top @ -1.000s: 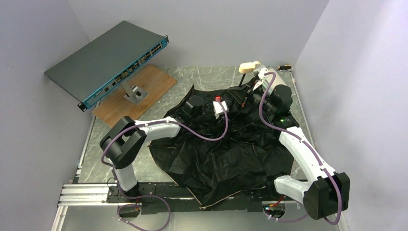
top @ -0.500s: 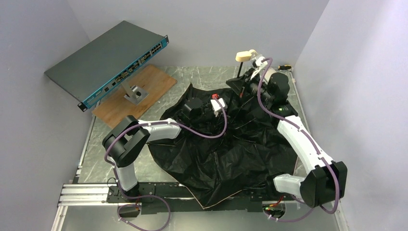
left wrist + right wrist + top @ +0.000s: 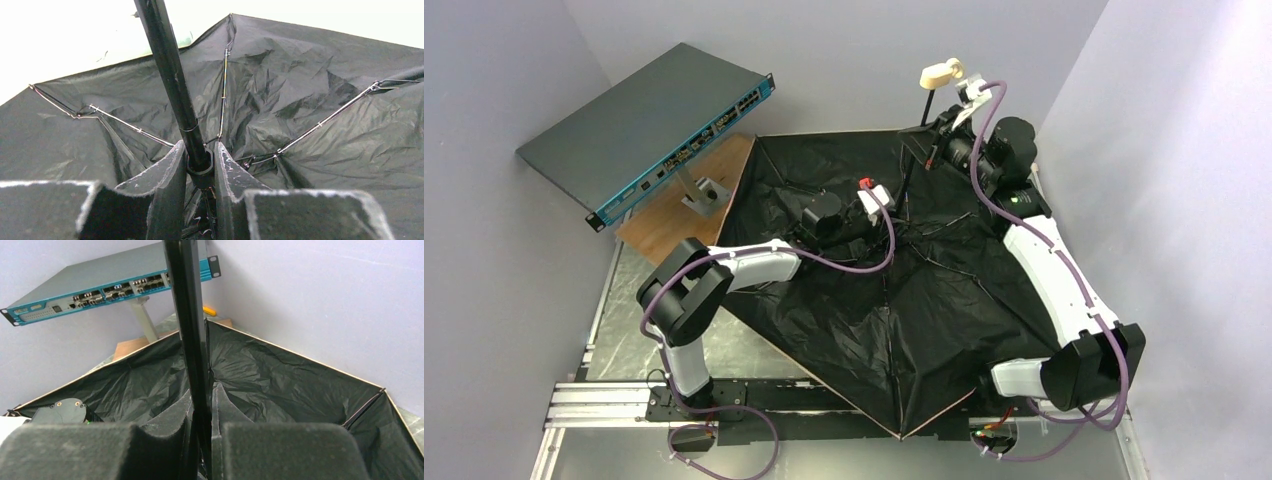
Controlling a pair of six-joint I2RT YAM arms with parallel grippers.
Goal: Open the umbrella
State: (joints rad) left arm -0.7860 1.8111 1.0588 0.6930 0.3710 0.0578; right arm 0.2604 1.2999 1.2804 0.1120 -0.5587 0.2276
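Observation:
The umbrella lies upside down on the table, its black lining and ribs facing up, spread wide with a cream-tan edge showing. Its thin black shaft rises to the cream knob handle. My left gripper is shut on the black runner around the shaft at the hub, as its wrist view shows. My right gripper is shut on the upper shaft below the handle, as its wrist view shows.
A grey-and-teal network switch stands tilted on a metal post over a wooden board at the back left; the canopy overlaps the board. Walls stand close at the back and right. A small yellow object lies by the back wall.
The canopy has spread from a crumpled heap to a wide, taut shape. My right gripper has moved up and back with the shaft and handle. My left gripper stayed at the hub.

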